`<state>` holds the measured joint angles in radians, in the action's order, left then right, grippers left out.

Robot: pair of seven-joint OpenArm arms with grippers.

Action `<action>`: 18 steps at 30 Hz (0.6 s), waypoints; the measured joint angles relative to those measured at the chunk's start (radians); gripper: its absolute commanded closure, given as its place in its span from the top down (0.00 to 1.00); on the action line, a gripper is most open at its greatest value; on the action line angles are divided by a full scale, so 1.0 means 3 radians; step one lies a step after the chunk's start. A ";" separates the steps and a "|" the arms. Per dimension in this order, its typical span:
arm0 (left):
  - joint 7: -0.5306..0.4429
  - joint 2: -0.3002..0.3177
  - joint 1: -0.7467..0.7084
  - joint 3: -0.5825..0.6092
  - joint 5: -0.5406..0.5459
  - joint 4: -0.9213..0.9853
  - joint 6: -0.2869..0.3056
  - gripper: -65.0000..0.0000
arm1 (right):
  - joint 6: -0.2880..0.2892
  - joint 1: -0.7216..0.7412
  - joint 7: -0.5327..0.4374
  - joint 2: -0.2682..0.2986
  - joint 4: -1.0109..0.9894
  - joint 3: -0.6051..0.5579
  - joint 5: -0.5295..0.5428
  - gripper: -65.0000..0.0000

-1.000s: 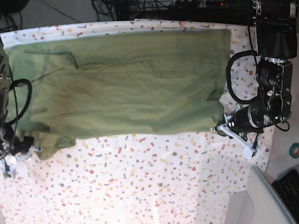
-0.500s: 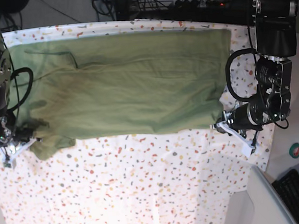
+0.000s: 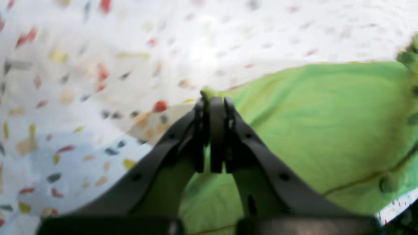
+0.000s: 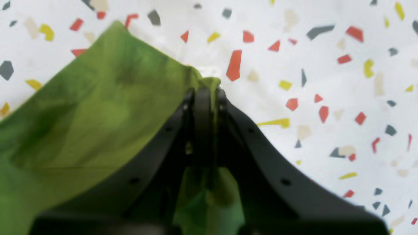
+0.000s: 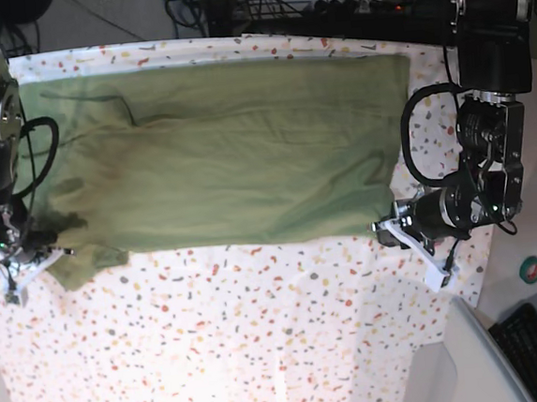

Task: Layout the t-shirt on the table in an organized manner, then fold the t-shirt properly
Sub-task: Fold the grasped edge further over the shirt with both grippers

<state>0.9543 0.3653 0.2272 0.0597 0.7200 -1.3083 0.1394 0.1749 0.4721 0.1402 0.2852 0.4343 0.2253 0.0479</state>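
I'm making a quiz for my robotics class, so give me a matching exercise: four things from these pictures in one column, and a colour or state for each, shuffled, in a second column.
Things:
1. t-shirt
2. table
3. left gripper
4. right gripper

Descriptions:
A. white with coloured flecks
B. shut on cloth at the base view's right
C. olive green, spread out
D. shut on cloth at the base view's left

Pairs: 1-C, 2-A, 3-B, 4-D

left wrist view blurred throughout; table (image 3: 98,65) flecks smeared. shirt (image 3: 310,124) cut off by right and bottom edges there. in the right wrist view the shirt (image 4: 81,114) runs off left and bottom. base view: table's (image 5: 263,352) near edge washed out by glare.
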 measured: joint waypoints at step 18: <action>0.0051 0.0013 -0.0409 0.0000 -0.0027 -0.0528 -0.0001 0.00 | 0.0003 -0.0579 0.0369 -0.0008 0.1242 0.0000 -0.0001 0.00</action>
<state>0.9695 0.3691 0.1043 0.0597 0.7120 -1.4666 0.1390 0.1757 0.2985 0.2508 0.2829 0.8070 0.2253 0.0475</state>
